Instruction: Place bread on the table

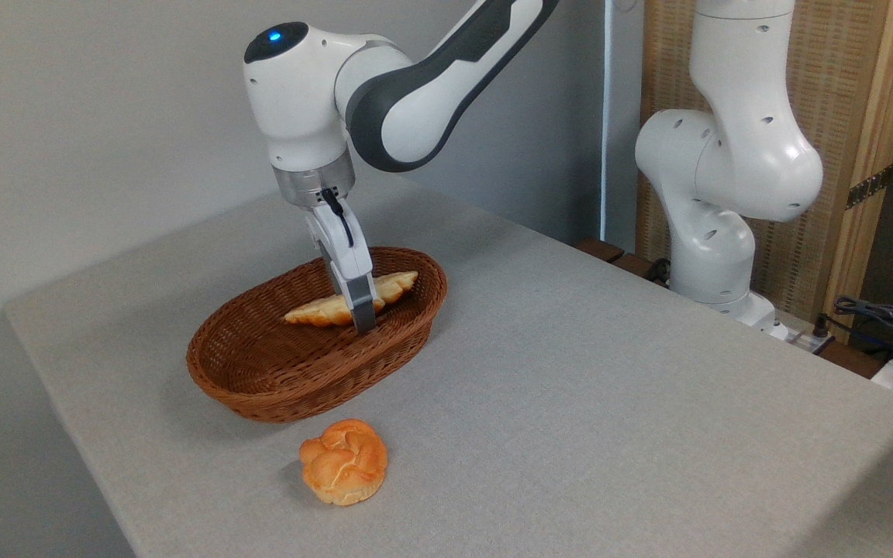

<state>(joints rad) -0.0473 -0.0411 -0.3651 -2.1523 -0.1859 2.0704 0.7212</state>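
Note:
The bread (316, 311), a pale golden braided loaf with pointed ends, is inside the brown wicker basket (284, 387), tilted with its right end higher, near the far rim. My gripper (363, 316) reaches straight down into the basket and is shut on the loaf's middle. One grey-tipped finger crosses the front of the loaf and the other is hidden behind it. Whether the loaf still touches the basket floor is unclear. The light grey table (609, 372) carries the basket at its centre left.
A round orange knotted bun (343, 462) lies on the table just in front of the basket. The arm's white base (714, 256) stands beyond the table's far right edge, with cables (888, 322) at the right.

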